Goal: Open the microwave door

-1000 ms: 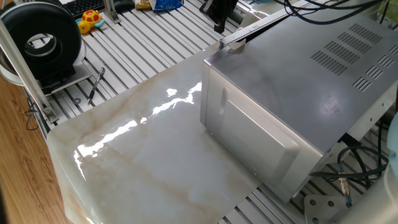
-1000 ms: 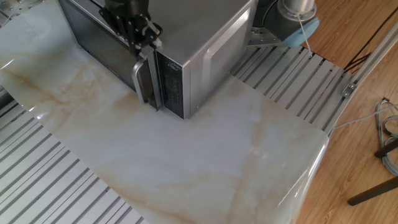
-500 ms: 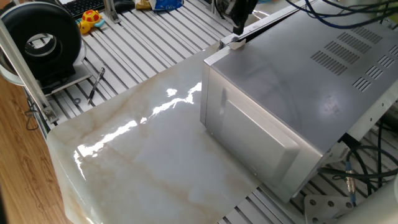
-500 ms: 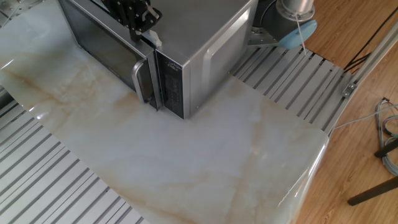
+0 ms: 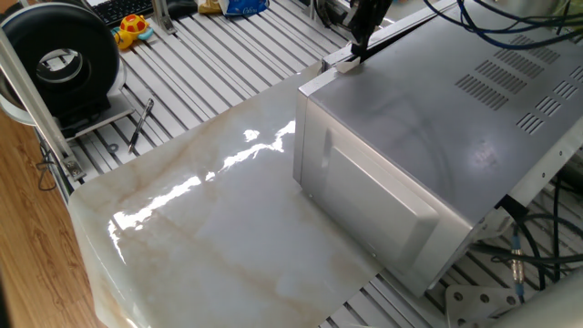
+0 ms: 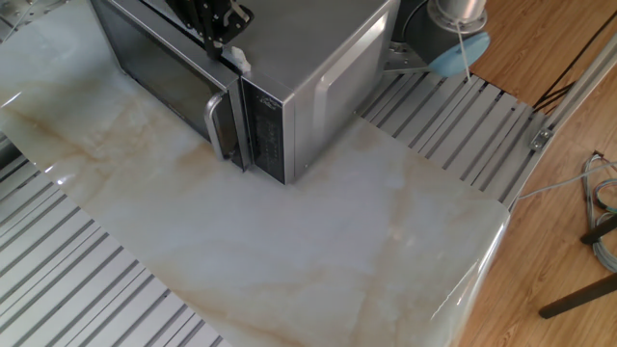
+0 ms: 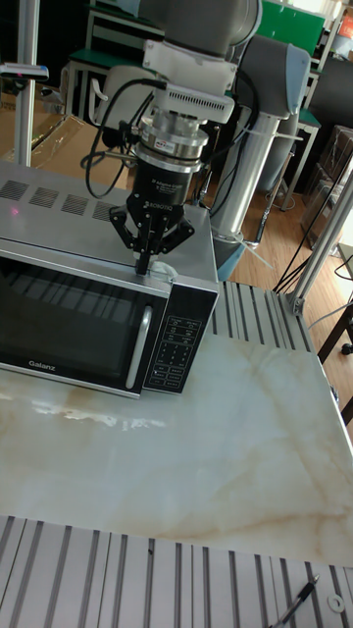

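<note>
The silver-grey microwave (image 5: 437, 118) (image 6: 308, 58) (image 7: 59, 206) stands on the marble slab. Its door (image 7: 69, 319) (image 6: 164, 82), a black frame around a dark window, stands slightly ajar, with the upright handle (image 7: 140, 348) (image 6: 220, 120) beside the keypad. My black gripper (image 7: 144, 263) (image 6: 222, 39) (image 5: 357, 50) points down over the top front edge, above the handle's end of the door. Its fingertips meet in a point and hold nothing. A small white tab (image 7: 163, 267) (image 5: 342, 64) sits on that top edge right beside them.
A marble slab (image 5: 209, 237) stretches out in front of the microwave. Beyond it on the slatted table sit a black round device (image 5: 59, 59), a yellow toy (image 5: 132, 29) and a pen (image 5: 141, 123). Cables (image 5: 528, 246) hang behind the microwave, beside the arm's base (image 6: 453, 29).
My gripper has moved back at the same height over the microwave's top edge. The door has not moved.
</note>
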{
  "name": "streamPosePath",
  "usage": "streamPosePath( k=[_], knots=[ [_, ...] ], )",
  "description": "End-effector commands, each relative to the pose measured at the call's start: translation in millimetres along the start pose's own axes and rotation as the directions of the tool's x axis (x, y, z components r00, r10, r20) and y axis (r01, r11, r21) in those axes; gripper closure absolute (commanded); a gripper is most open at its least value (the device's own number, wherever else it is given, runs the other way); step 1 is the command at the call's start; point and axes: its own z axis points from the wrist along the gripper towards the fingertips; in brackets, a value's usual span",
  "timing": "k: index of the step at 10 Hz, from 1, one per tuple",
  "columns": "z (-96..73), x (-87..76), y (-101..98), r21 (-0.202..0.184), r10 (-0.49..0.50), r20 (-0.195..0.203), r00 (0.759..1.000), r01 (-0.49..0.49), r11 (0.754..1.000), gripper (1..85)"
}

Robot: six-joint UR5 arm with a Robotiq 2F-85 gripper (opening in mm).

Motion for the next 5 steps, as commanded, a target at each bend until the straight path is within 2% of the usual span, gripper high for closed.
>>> streamPosePath(
  k=[1,5],
  knots=[
    [2.4,5.5,4.1,-0.030,0.002,0.011,1.000,-0.002,1.000,84.7],
    [4.2,9.0,4.1,-0.038,-0.001,0.010,1.000,0.001,0.999,84.7]
  ],
)
